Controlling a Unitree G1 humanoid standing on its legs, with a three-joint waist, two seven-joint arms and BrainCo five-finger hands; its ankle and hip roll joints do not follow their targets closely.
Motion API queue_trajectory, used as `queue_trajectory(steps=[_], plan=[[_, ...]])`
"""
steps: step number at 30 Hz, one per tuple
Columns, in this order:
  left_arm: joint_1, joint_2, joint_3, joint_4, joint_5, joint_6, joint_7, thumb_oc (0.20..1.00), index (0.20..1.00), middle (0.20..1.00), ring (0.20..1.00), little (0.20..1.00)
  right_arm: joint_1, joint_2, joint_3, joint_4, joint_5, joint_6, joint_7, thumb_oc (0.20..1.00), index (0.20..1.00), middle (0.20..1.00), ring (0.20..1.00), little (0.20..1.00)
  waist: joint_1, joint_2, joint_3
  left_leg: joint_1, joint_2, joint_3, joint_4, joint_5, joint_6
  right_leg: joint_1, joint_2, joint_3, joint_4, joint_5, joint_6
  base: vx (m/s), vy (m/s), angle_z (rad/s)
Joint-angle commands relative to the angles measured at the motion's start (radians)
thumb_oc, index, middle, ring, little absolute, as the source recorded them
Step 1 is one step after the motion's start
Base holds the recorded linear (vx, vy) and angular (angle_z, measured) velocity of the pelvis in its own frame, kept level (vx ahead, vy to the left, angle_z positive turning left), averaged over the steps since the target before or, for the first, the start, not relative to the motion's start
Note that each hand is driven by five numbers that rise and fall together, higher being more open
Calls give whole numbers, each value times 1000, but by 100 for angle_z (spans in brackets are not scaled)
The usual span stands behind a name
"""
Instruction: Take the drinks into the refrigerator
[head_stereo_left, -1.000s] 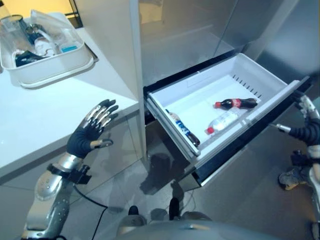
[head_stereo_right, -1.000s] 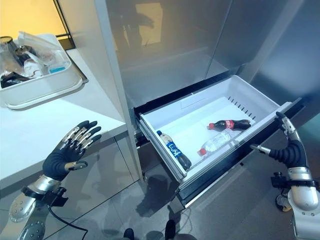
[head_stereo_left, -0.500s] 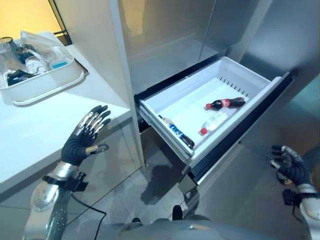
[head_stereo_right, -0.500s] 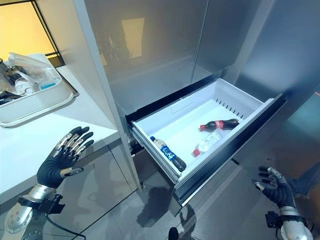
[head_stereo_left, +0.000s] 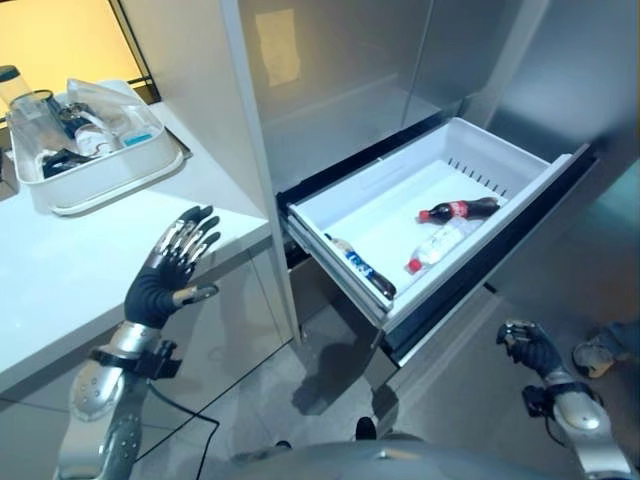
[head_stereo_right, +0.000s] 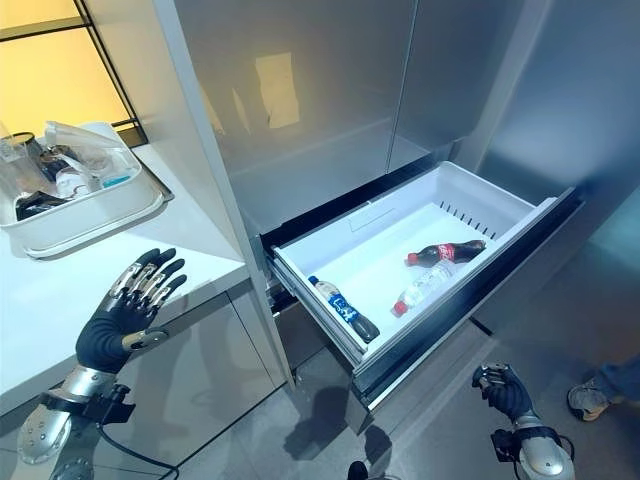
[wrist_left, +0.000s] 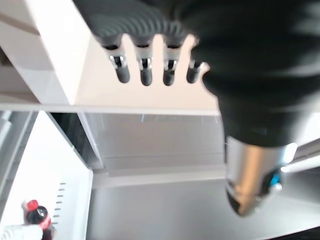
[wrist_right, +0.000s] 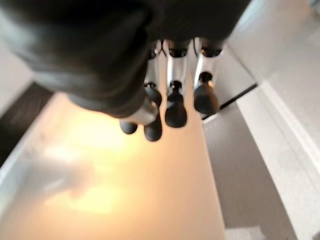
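Bottles (head_stereo_left: 455, 210) lie in the drawer (head_stereo_left: 520, 195), well apart from either hand's fingers; smooth, round, likely slippery, best gripped mid-body. Left hand (head_stereo_left: 170, 270) spread; right hand (head_stereo_left: 528, 345) curled, empty.

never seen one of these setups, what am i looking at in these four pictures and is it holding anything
This is a humanoid robot with two arms in front of a refrigerator. The two wide pictures come from a stereo camera on its head, looking down. The two close-ups come from cameras on its wrists, looking along each hand.

The left hand is raised beside the white counter with its fingers spread and holds nothing. The right hand hangs low, below the drawer front, with its fingers curled, also holding nothing.

The refrigerator drawer is pulled open. Three drinks lie on their sides in it: a cola bottle, a clear water bottle beside it, and a bottle with a blue label near the left wall.

On the counter stands a white tub of kitchen items. A person's shoe shows on the floor to the right.
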Motion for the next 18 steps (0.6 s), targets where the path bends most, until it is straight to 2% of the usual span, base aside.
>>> queue_trajectory(steps=[1,18], plan=[[-68,20,-15,-17,8,-68,15,1000,1000,1000,1000,1000,-140,-72,25,24,-13,-21,-26,200,200,200,200,200,36,-30,13,25,-50,-22,6,-84,56,-16,-74,-42,124,-54,104,-4,-3,5],[-107,52,-92,-49,-33,-56,21,1000,1000,1000,1000,1000,-509,-197,194,152,13,10,-42,200,200,200,200,200,133,-42,10,24,-52,-67,9,-78,57,15,-85,-97,120,-57,100,9,-13,8]])
